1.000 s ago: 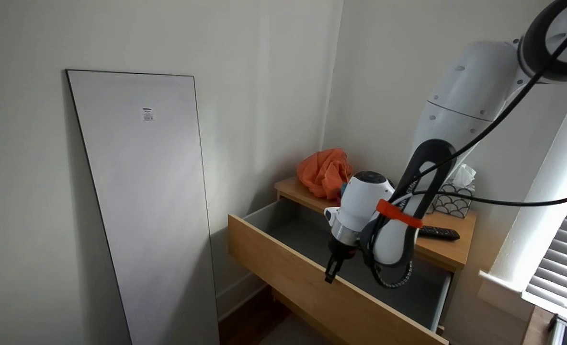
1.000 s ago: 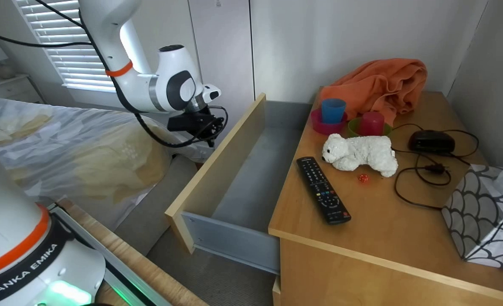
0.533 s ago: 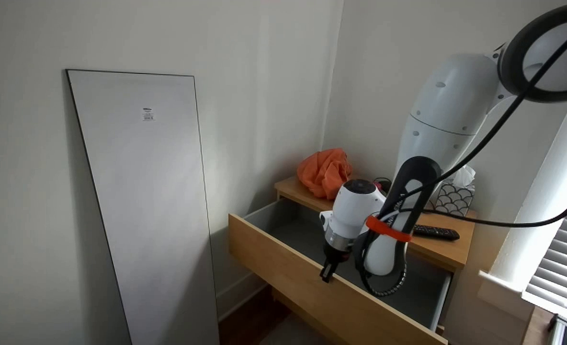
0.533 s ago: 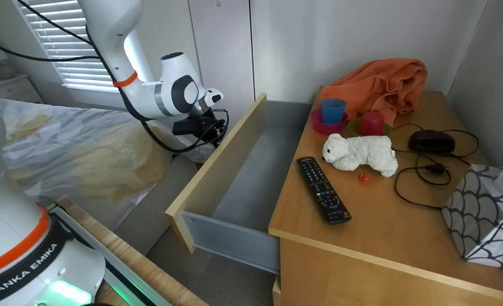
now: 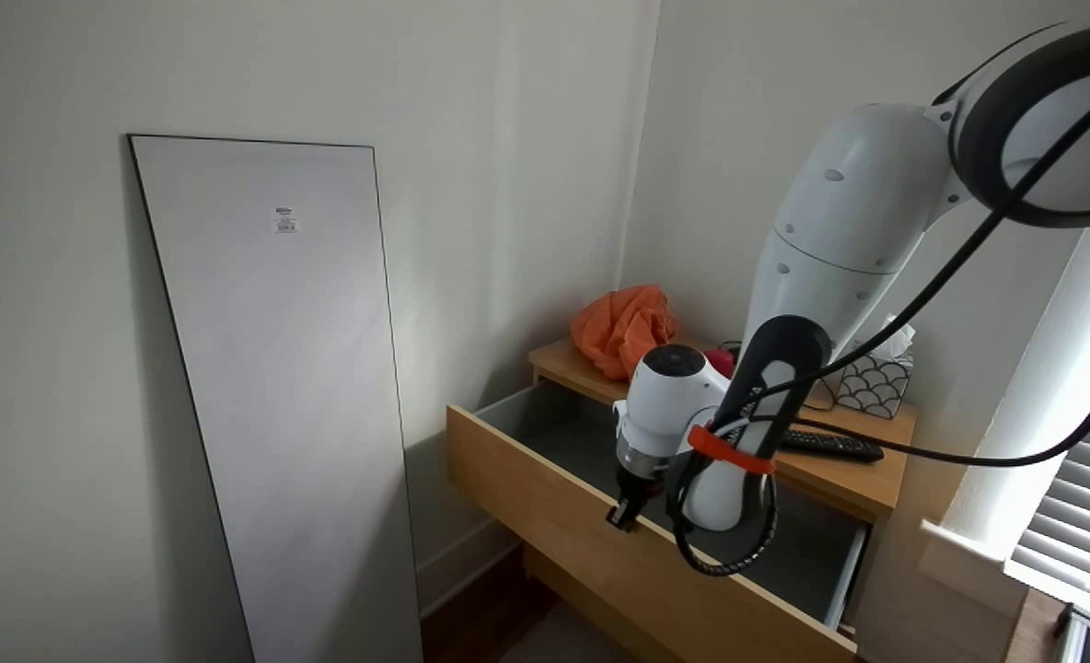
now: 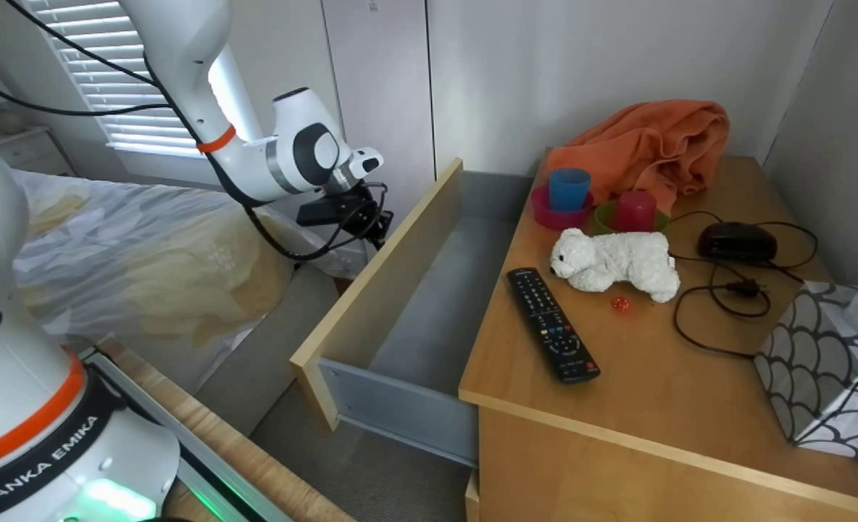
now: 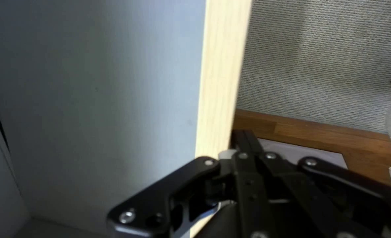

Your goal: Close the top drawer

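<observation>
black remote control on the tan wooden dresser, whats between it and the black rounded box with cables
An exterior view shows a white plush bear, a small red speckled piece and thin black cable between the remote and the box.

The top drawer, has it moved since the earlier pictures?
Yes, slightly inward: in both exterior views, the top drawer sticks out a little less from the dresser, which stays in place.

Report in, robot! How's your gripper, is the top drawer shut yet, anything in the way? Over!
Gripper shut, at the front of the top drawer. Drawer open, not closed yet. Nothing seen blocking it; remote up on dresser, out of the way.
</observation>
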You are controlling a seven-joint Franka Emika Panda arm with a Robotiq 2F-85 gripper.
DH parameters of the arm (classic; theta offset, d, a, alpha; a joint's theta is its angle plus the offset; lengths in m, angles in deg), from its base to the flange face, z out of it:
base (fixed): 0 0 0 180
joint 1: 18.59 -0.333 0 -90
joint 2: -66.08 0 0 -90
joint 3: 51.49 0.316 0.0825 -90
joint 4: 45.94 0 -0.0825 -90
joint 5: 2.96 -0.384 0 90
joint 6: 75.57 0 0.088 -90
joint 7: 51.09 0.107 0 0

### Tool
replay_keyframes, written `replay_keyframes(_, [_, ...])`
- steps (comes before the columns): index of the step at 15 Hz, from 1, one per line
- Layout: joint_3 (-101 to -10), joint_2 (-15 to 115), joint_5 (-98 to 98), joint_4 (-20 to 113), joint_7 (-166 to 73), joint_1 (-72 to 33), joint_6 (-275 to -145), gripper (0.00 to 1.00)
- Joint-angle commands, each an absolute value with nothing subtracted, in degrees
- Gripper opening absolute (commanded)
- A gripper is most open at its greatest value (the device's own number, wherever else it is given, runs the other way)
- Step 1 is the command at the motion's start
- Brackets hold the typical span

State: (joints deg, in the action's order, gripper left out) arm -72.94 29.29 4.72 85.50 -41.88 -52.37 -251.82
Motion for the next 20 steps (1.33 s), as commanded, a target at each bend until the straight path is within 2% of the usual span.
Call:
replay_keyframes(1, [-75.1, 27.3, 4.0, 82.5, -40.1, -48.8, -247.4, 0.0])
replay_keyframes(12, [-74.7, 26.6, 4.5, 76.9, -36.8, -35.9, -240.4, 0.0])
replay_keyframes(20, [-71.8, 27.3, 4.6, 73.8, -35.8, -31.3, -232.5, 0.0])
